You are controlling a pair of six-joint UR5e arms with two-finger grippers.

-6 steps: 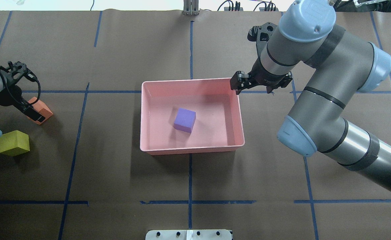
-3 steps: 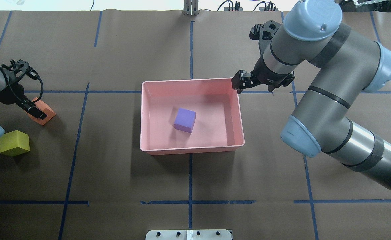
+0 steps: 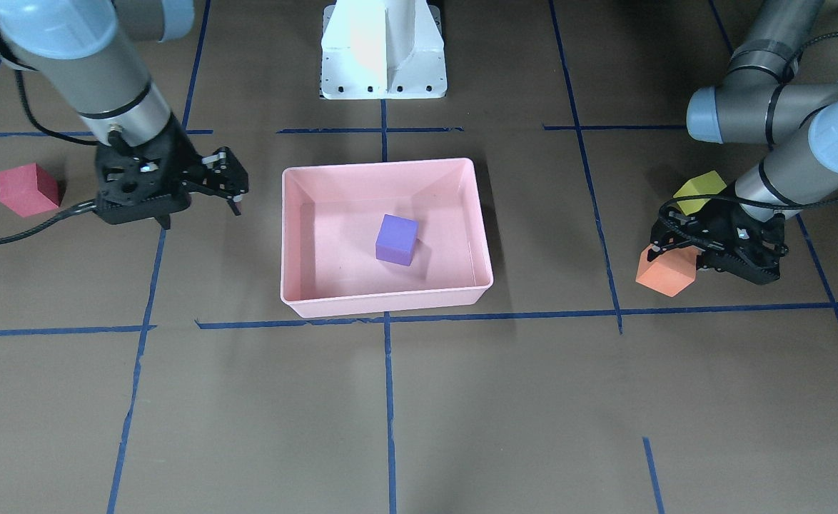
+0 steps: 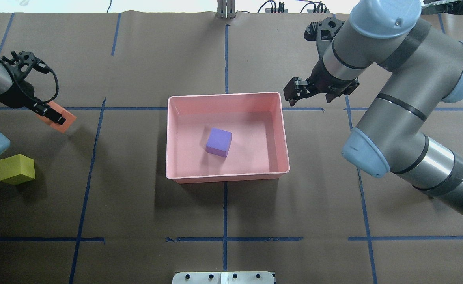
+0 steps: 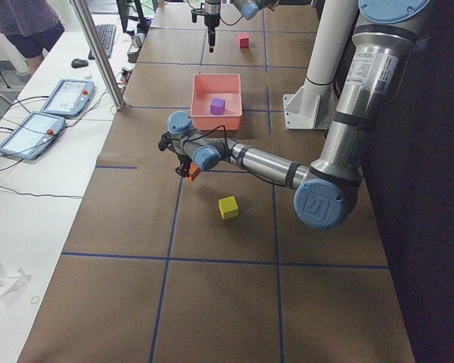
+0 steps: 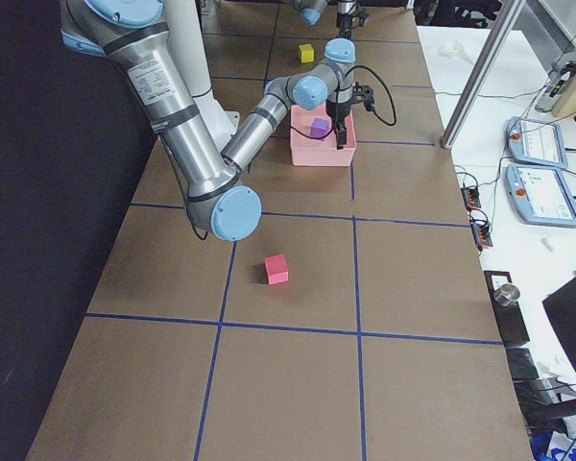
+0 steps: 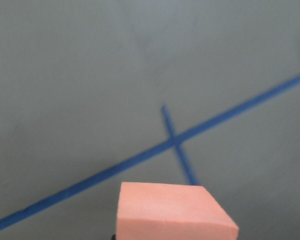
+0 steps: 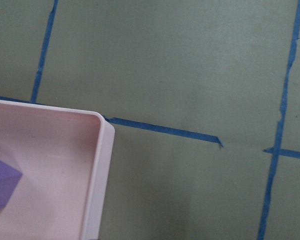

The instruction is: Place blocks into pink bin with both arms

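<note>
My left gripper (image 4: 56,115) is shut on the orange block (image 4: 66,118) and holds it above the table, left of the pink bin (image 4: 227,178). The block also fills the bottom of the left wrist view (image 7: 175,212). The purple block (image 4: 218,142) lies in the bin. The yellow-green block (image 4: 16,169) sits on the table near the left arm. My right gripper (image 4: 299,94) is open and empty, just outside the bin's far right corner. The red block (image 3: 28,189) lies on the table beyond the right arm; the overhead view hides it.
Brown paper with a blue tape grid covers the table. The white pedestal base (image 3: 383,53) stands on the near side of the bin. The right wrist view shows the bin's corner (image 8: 102,165) and the purple block (image 8: 2,182). Tablets lie on a side table (image 5: 53,113).
My left gripper has risen with the orange block and moved away from the yellow-green block. My right gripper has drawn back from the bin's corner, to the right and farther out.
</note>
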